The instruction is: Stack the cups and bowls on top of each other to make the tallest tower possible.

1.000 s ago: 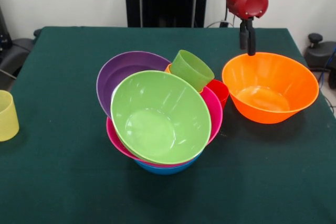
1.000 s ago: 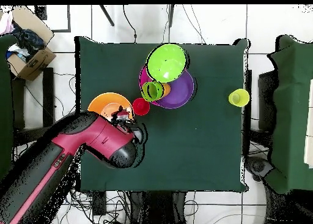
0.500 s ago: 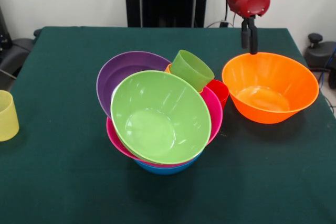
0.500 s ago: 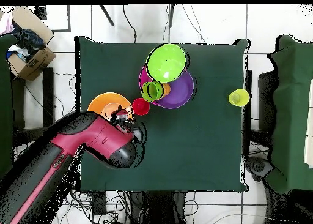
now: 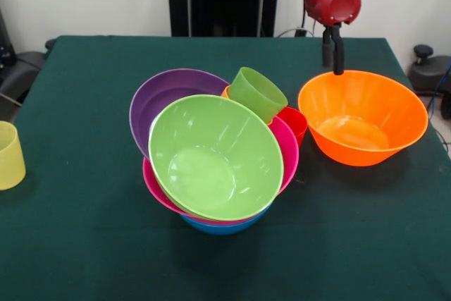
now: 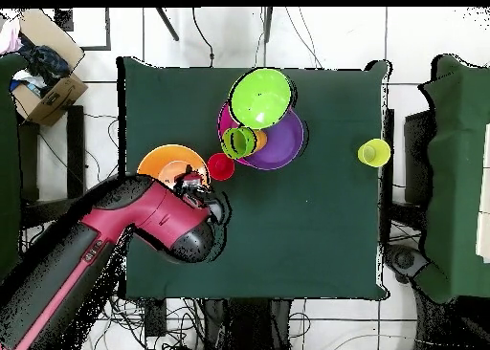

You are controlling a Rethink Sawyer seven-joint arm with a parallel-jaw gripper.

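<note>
The tower stands mid-table: a tilted lime green bowl (image 5: 215,156) lies on a pink bowl (image 5: 287,147), with a blue bowl (image 5: 222,228) under them and a purple bowl (image 5: 168,95) behind. A green cup (image 5: 257,93) leans on the pile, with a sliver of the orange cup (image 5: 225,91) behind it. A red cup (image 5: 294,121) stands beside the pile. The orange bowl (image 5: 363,118) sits alone to the right. My gripper (image 5: 332,53) hangs at that bowl's far rim and holds nothing. In the overhead view the gripper (image 6: 191,184) is next to the orange bowl (image 6: 161,161).
A pale yellow cup (image 5: 8,154) stands alone at the table's left edge in the front view; it also shows in the overhead view (image 6: 373,153). The green table (image 5: 84,244) is bare in front. A cardboard box (image 6: 43,83) sits off the table.
The gripper has only wavered slightly above the orange bowl's far rim. The bowls and cups have not moved.
</note>
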